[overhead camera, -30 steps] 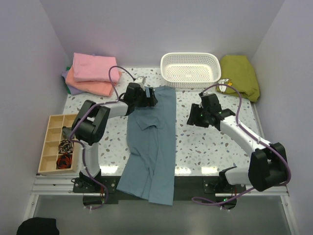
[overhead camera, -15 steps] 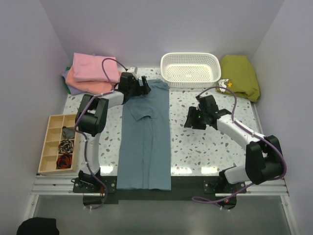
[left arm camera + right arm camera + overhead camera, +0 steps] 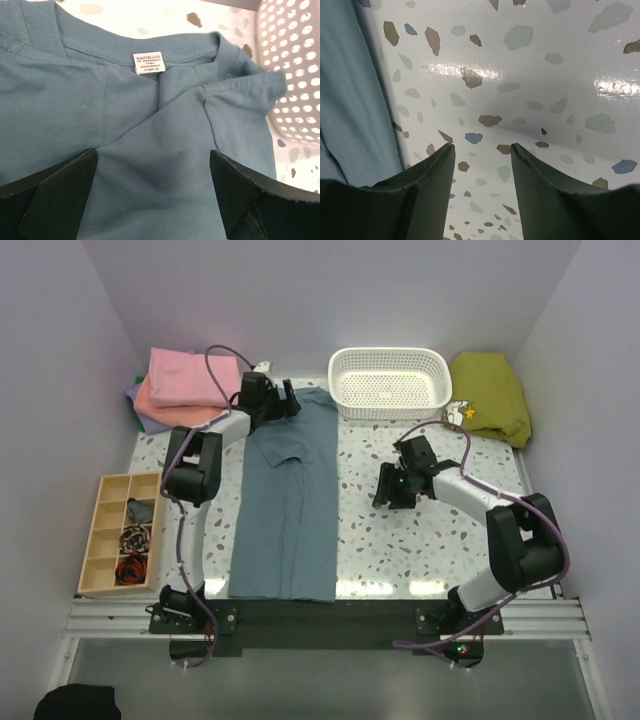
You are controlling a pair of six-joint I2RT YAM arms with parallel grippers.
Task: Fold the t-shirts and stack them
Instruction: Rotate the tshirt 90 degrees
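Note:
The dusty blue-grey t-shirt [image 3: 290, 500] lies folded in a long strip down the table, collar at the far end. In the left wrist view its white neck label [image 3: 149, 62] shows on the collar. My left gripper [image 3: 288, 405] presses on and drags the collar end, its jaws wide apart with shirt fabric [image 3: 155, 165] lying between them, gripping nothing. My right gripper [image 3: 384, 494] is open and empty over bare table, just right of the shirt's edge [image 3: 350, 100]. Folded pink [image 3: 190, 375], salmon-orange [image 3: 175, 415] and lavender [image 3: 140, 418] shirts are stacked at the far left.
A white perforated basket [image 3: 390, 380] stands at the back centre, close to the shirt's collar and also in the left wrist view [image 3: 295, 75]. An olive-green cloth [image 3: 490, 390] lies at the back right. A wooden compartment tray [image 3: 120, 535] sits at the left edge.
The blue-grey shirt has been drawn toward the far left; its hem no longer hangs over the near edge and it lies straighter. My left gripper moved far-left; the right gripper shifted slightly left.

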